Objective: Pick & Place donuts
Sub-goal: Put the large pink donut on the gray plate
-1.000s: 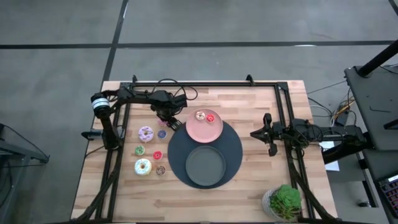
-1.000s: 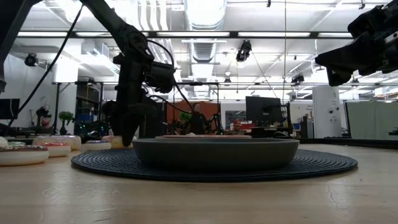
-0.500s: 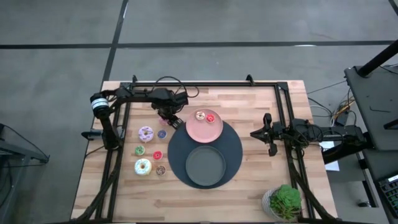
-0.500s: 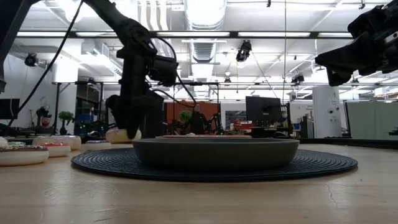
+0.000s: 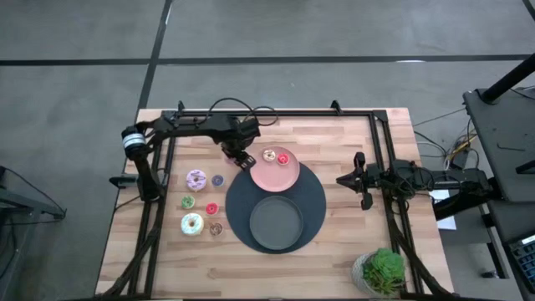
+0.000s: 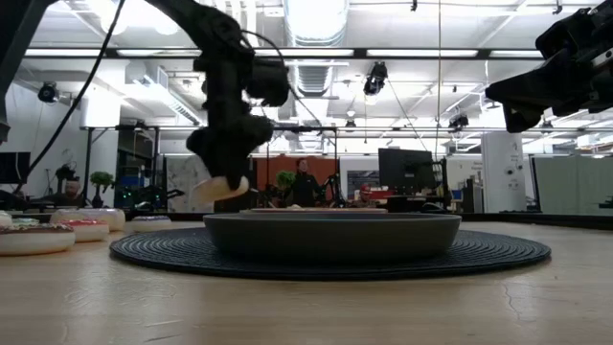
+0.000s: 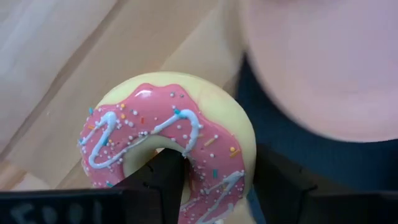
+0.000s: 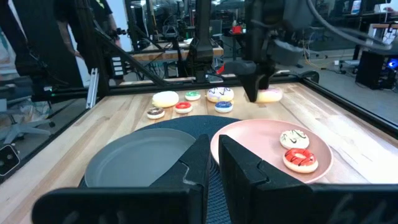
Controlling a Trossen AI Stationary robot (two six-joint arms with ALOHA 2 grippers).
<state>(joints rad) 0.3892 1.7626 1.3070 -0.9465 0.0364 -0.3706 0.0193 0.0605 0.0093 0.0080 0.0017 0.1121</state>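
The left end effector (image 5: 237, 156) grips the pink donut (image 7: 166, 152) between its fingers (image 7: 161, 186), lifted off the surface (image 5: 334, 251) beside the pink plate (image 5: 276, 173).

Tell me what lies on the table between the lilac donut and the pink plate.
In the high view, only the small blue donut lies between the lilac donut and the pink plate; the rest of that stretch is bare wood and dark mat.

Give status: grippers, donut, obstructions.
Left gripper shut on pink donut, lifted beside pink plate. Right gripper shut, idle at table's right. Path clear.
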